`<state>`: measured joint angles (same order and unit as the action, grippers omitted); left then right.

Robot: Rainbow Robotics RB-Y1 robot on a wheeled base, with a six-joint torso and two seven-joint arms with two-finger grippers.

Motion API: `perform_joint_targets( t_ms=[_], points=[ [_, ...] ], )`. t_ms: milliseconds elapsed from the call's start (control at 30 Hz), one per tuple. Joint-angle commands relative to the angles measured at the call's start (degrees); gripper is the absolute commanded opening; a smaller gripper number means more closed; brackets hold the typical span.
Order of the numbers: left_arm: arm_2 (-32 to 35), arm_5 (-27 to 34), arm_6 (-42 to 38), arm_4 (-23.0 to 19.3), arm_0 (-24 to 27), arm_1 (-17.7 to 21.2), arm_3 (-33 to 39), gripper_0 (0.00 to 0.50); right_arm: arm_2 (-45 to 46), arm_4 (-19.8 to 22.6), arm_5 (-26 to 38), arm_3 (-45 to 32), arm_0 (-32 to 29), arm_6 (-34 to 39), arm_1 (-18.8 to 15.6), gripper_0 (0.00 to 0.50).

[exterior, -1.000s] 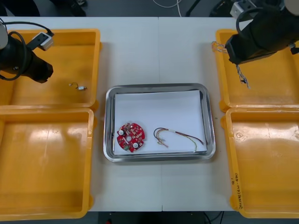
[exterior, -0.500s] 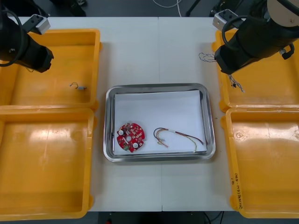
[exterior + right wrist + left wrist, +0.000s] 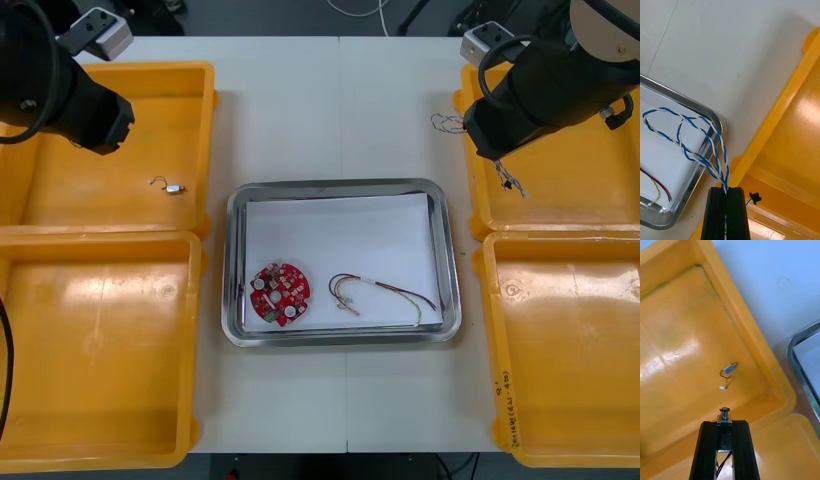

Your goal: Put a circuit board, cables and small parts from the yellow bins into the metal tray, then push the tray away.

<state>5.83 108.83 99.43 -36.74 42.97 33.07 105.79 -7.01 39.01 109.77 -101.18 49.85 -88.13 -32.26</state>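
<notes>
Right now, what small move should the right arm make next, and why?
Probably shift the right gripper inward over the tray. Its fingers are shut on the blue-white cable, and it hangs by the bin rim, loops just over the tray's corner. The left gripper holds a small part over its bin.
</notes>
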Motion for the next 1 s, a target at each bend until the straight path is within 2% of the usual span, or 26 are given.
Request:
perform_joint_targets(
  t_ms=[33, 167, 400, 567, 800, 1000],
  points=[
    [-0.38, 1.17, -14.35, 1.15, -0.61, -3.28, 6.71, 0.000, 1.30, -0.60, 0.23, -1.65, -0.19, -0.81, -1.85, 0.000],
    [-3.63, 1.17, -19.72, 2.29, -1.49, -5.30, 10.84, 0.000, 1.38, -0.69, 0.23, -1.56, -0.10, -0.90, -1.67, 0.000],
    [-10.48, 1.03, -26.75, 5.10, -2.98, -7.41, 13.83, 0.000, 1.38, -0.69, 0.23, -1.65, -0.19, -1.08, -1.41, 0.000],
    [-16.11, -2.13, -32.55, 6.60, -3.07, -7.67, 13.74, 0.000, 1.38, -0.60, 0.23, -1.65, -0.19, -1.08, -1.41, 0.000],
    [-23.05, -7.14, -39.84, 6.51, -3.07, -7.67, 12.25, 0.000, 1.38, -0.69, 0.23, -1.65, -0.19, -1.08, -1.41, 0.000],
    [-26.57, -11.45, -41.07, 5.45, -3.07, -7.59, 7.94, 0.000, 1.38, -0.51, 0.23, -1.65, -0.10, -0.81, -1.41, 0.000]
  ],
)
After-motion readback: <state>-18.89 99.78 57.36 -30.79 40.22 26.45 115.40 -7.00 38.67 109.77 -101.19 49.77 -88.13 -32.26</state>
